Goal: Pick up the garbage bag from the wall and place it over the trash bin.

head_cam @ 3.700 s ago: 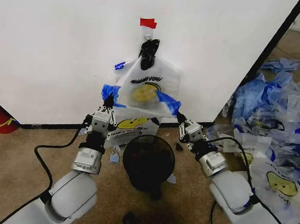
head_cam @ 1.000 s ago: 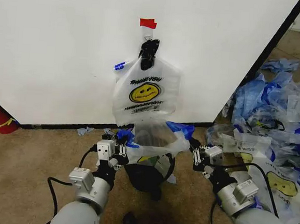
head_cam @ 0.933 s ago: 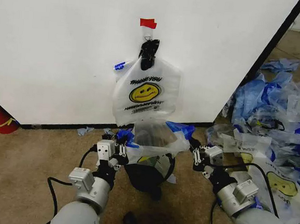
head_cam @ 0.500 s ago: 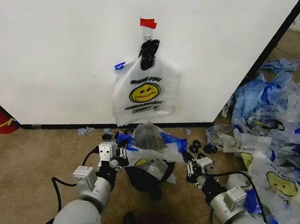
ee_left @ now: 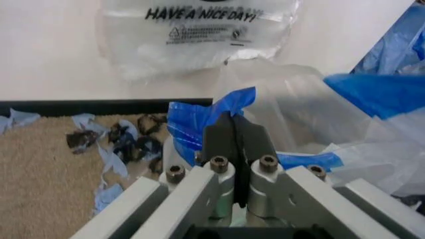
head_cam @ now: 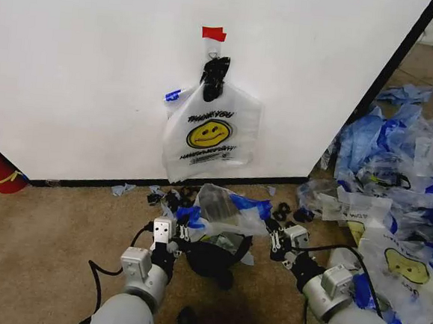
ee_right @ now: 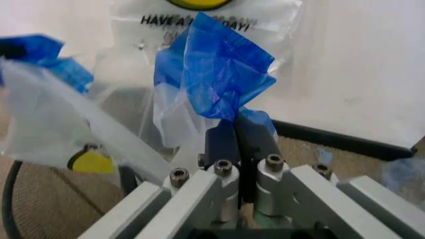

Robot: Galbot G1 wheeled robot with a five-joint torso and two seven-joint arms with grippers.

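stretching crinkly translucent garbage bag (head_cam: 224, 211), round black trash bin (head_cam: 210, 258)

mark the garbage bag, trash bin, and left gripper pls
garbage bag (head_cam: 224, 211): head view, on the translucent plastic stretched between the grippers.
trash bin (head_cam: 207, 257): head view, on its dark side wall under the bag.
left gripper (ee_left: 236, 130): left wrist view, at the fingertips pinching the bag's blue strip.

Two rounded pale-grey robot arms with boxy silver wrists
Black fingers (ee_left: 236, 144) on silver bolted brackets; black cables trail each arm, apparently loose.
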